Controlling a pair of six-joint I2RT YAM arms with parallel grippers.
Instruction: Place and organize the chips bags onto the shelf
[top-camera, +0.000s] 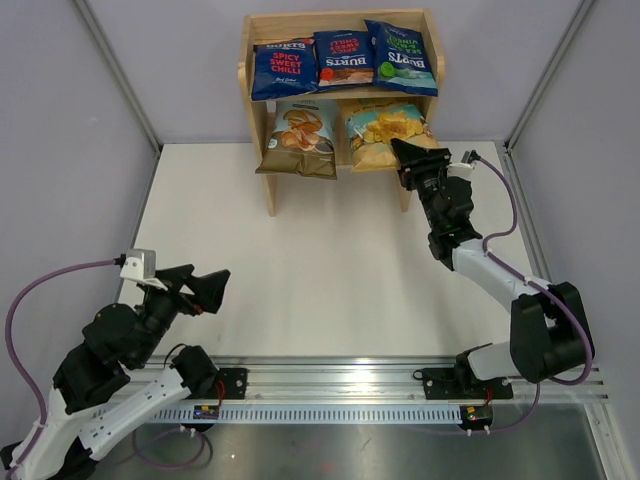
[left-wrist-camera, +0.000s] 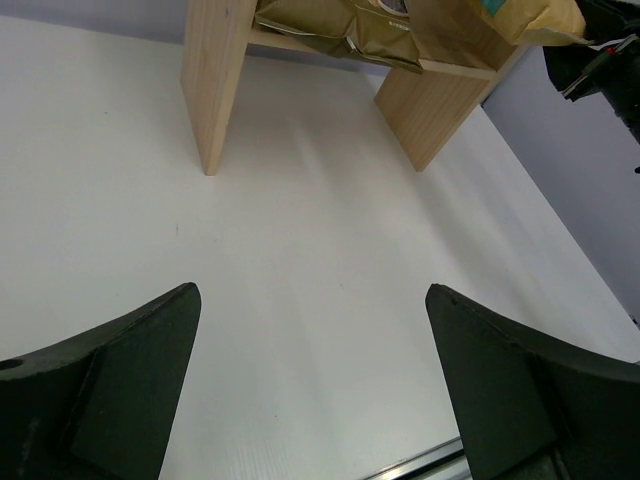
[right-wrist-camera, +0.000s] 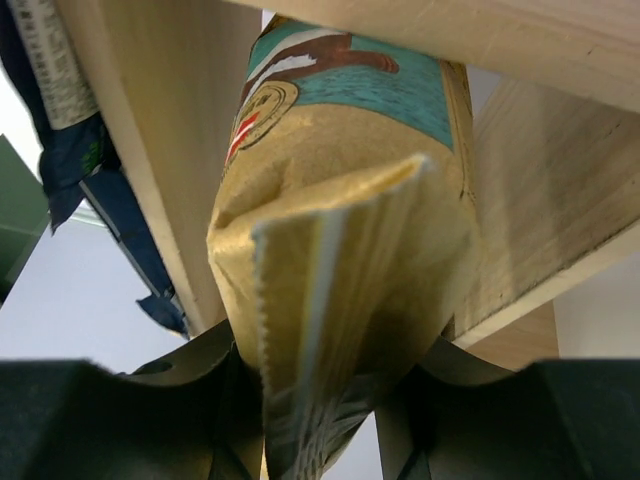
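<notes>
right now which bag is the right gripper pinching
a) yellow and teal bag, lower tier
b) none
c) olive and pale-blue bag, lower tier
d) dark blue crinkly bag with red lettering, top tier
a, the right gripper is shut on the crimped edge of the yellow and teal crinkly bag in the light wooden shelf

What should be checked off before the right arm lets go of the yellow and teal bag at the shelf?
1. Right tool grip on the yellow/teal bag: ok, the bag's crimped end is pinched in it.
2. Bag seated on the lower tier of the shelf: cannot tell; its near end projects past the front edge.
3. Cassava bag alongside: ok, on the same tier, with a gap between them.
4. Three Burts bags on the top tier: ok, side by side.
5. Left tool out of the way: ok, open, over the table, far from the shelf.
</notes>
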